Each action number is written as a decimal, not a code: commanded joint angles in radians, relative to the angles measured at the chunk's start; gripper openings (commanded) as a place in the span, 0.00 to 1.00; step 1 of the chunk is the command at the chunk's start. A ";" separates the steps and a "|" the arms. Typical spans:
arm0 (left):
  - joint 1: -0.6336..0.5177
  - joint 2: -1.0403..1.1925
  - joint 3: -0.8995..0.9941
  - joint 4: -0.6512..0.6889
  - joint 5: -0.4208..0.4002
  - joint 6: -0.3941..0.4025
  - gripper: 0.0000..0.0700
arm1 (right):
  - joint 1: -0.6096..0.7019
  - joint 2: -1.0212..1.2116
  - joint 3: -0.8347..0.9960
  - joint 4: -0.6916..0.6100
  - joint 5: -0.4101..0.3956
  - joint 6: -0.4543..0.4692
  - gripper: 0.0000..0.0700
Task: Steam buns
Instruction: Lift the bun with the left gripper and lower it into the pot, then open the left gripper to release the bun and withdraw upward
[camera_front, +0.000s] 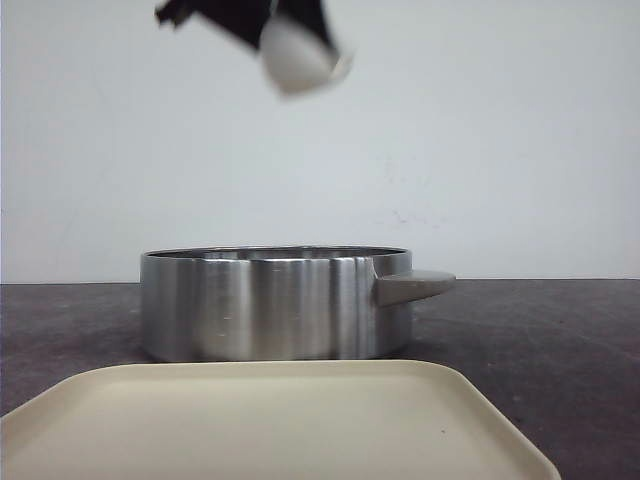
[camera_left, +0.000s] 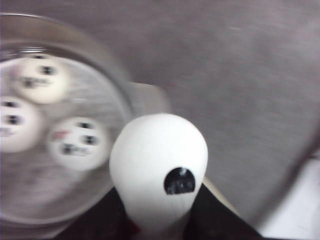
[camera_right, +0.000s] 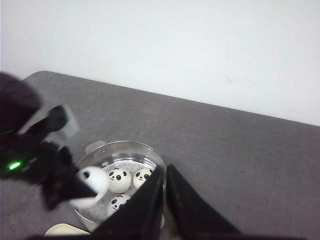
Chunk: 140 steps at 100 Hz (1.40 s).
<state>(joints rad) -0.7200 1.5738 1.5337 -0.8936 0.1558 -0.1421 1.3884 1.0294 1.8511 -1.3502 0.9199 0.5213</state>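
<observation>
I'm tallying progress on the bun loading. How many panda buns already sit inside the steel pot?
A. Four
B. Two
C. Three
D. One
C. Three buns lie in the steel pot, as both wrist views show, while the fourth bun is gripped in the left tool, raised above the pot.

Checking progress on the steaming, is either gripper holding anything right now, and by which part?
The left gripper pinches a panda bun by its lower sides, above the steel pot. The right gripper holds nothing.
</observation>
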 joint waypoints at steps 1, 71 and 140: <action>0.024 0.078 0.035 -0.019 -0.005 0.082 0.01 | 0.016 0.008 0.019 -0.071 0.000 -0.001 0.01; 0.135 0.430 0.092 -0.008 -0.121 0.074 0.04 | 0.017 -0.026 0.019 -0.072 -0.067 -0.001 0.01; 0.141 0.428 0.204 -0.101 -0.183 0.001 1.00 | 0.016 -0.059 0.018 -0.073 -0.065 -0.017 0.01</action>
<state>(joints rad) -0.5716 2.0254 1.6814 -1.0035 -0.0277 -0.1032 1.3888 0.9623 1.8511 -1.3502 0.8520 0.5194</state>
